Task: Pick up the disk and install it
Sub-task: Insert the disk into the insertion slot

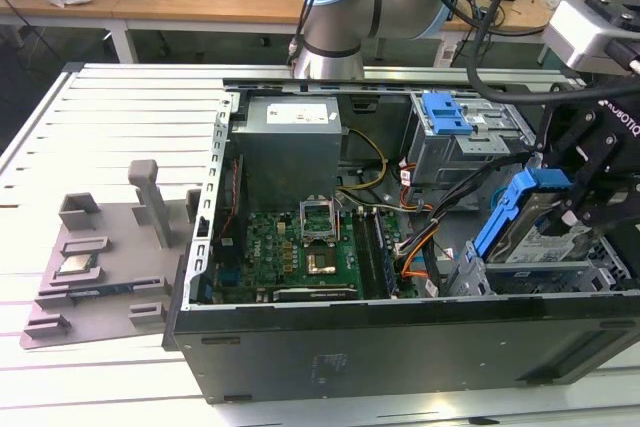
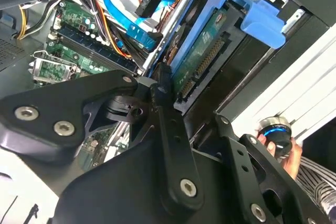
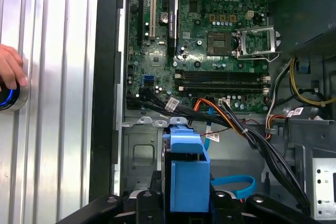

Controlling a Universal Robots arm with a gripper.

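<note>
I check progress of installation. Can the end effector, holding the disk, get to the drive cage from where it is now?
Probably yes. The end effector holds the disk tilted right above the drive cage, with nothing visible between them.

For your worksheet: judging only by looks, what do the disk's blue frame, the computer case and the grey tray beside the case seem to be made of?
The disk: its caddy looks like moulded plastic, uniformly bright blue with a slight sheen and rounded edges.
The computer case: probably painted sheet metal, with thin folded dark walls.
The grey tray: likely matte plastic, perhaps printed; dull even grey with blocky holders. Uncertain.
</note>
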